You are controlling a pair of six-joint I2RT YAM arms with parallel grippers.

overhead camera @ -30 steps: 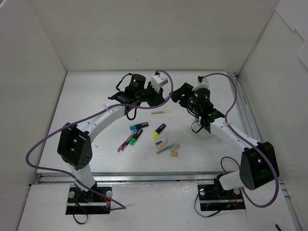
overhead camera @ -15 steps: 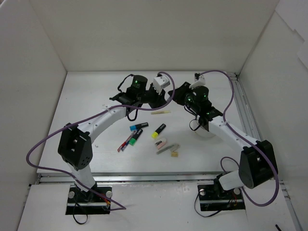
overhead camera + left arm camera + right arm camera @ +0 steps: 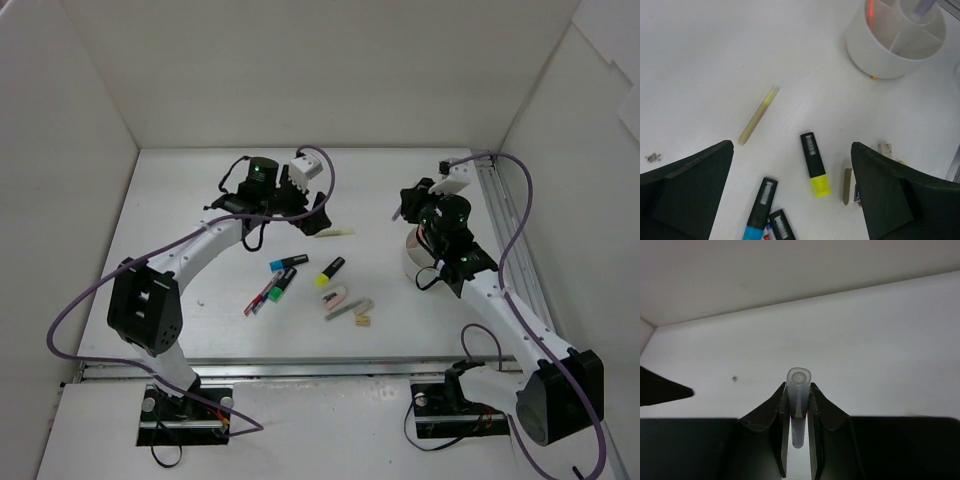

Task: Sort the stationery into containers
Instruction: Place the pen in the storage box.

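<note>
Directions in the overhead view are read with 12 o'clock toward the far wall.

The left gripper (image 3: pixel 790 150) is recorded with its jaws at full width and nothing held between them. In the left wrist view the yellow-ended highlighter (image 3: pixel 815 165) is seen on the table (image 3: pixel 700 60) within the gap. It lies nearer the right-hand finger and is touched by neither. The pale yellow stick (image 3: pixel 757 116) lies just beyond the gap, toward 11 o'clock. The blue-ended highlighter (image 3: pixel 759 210) is found at 7 o'clock of the yellow-ended one. A tan eraser (image 3: pixel 846 179) lies just beside the yellow end, at 3 o'clock. The white tub (image 3: pixel 860 55), divided inside into compartments, is noted at 1 o'clock, well apart from both fingers.

The right gripper (image 3: pixel 798 400) is recorded with its jaws drawn narrow and clamped on a pale, translucent pen (image 3: pixel 798 377). The pen is seen end-on, with its rounded tip standing proud of the fingertips. In the overhead view this gripper is placed at about 11 o'clock of the tub, which is partly hidden by the right arm. Whether the pen is over the rim cannot be told.

Also logged on the table in the overhead view are the green-ended highlighter (image 3: pixel 281 282) and the red and blue pens (image 3: pixel 262 296) at 7 o'clock of it. The pink eraser (image 3: pixel 335 298) and grey eraser (image 3: pixel 350 309) lie side by side. This cluster lies at 9 o'clock of the tub.
</note>
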